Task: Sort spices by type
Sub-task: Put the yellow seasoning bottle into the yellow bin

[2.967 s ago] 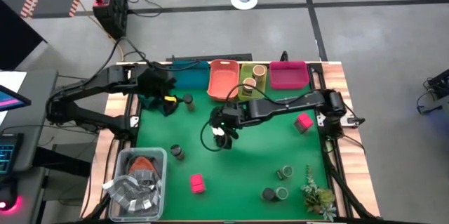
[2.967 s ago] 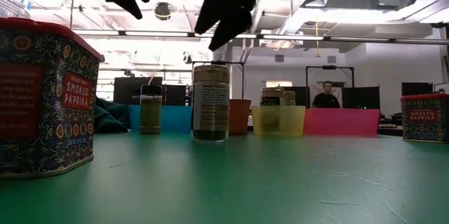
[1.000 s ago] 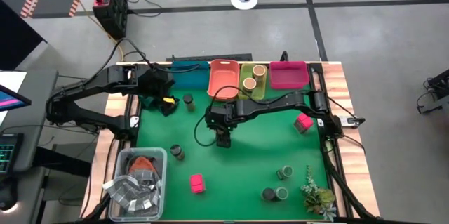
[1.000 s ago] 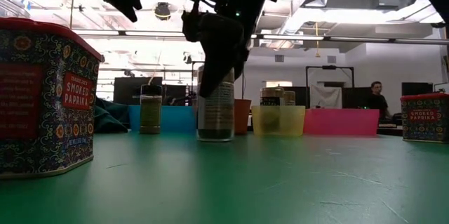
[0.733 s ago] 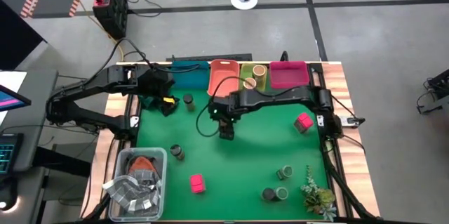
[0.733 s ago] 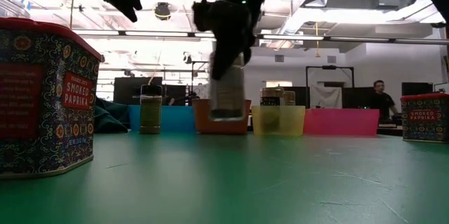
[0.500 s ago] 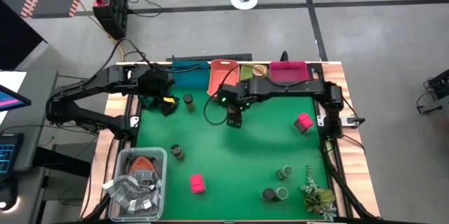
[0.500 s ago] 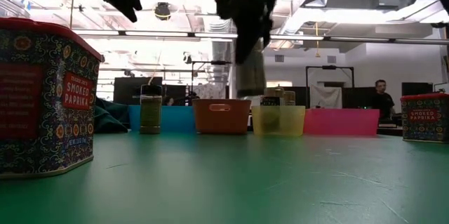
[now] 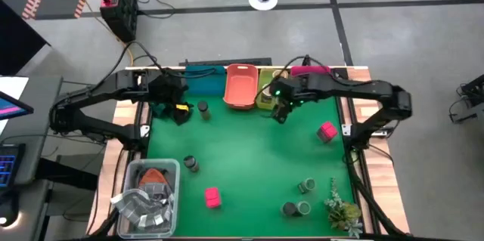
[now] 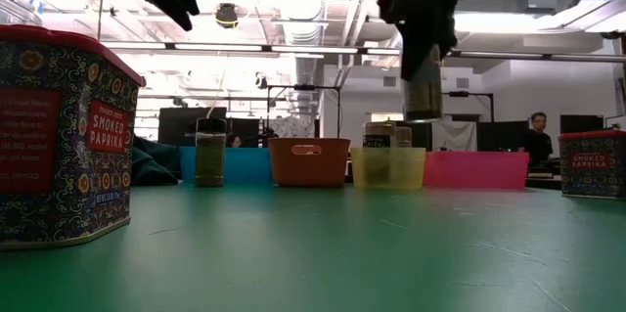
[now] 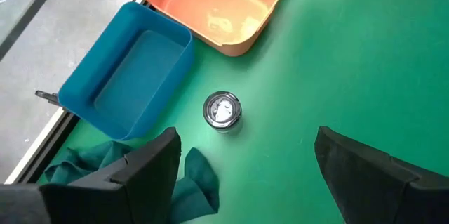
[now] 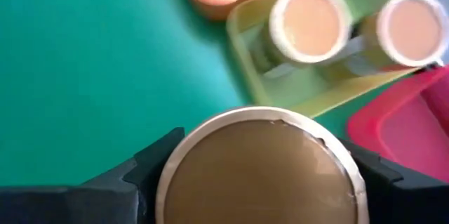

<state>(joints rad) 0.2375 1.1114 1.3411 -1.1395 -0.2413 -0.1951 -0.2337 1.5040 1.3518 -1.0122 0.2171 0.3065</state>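
Observation:
My right gripper (image 9: 281, 112) is shut on a tan-topped spice cylinder (image 12: 256, 175), held in the air (image 10: 423, 82) just in front of the yellow-green tray (image 9: 261, 99). That tray holds two more tan-topped cylinders (image 12: 309, 24). My left gripper (image 9: 178, 112) is open and empty above the table's far left. A dark-lidded jar (image 11: 222, 110) stands on its base beyond its fingers. Pink boxes (image 9: 327, 131), (image 9: 212, 196), green-topped jars (image 9: 305, 186) and dark jars (image 9: 190, 163) stand on the green mat. My right gripper pinches the tan-topped cylinder between its two fingers (image 12: 151, 171), one on each side of its upper part (image 10: 423, 58). The fingers come from above, pointing down. The cylinder hangs about upright below them, lifted clear of the table.
Along the far edge stand a blue tray (image 9: 204, 82), an orange tray (image 9: 240, 86), the yellow-green tray and a pink tray (image 9: 310, 81). A clear tub (image 9: 147, 196) sits at the near left and a plant sprig (image 9: 342, 209) at the near right. Teal cloth (image 11: 189, 182) lies under my left gripper.
My right gripper has lifted the tan-topped cylinder off the middle of the mat. It has carried it up and toward the table's far right, to the yellow-green tray. The cylinder has stayed about upright in the shut fingers.

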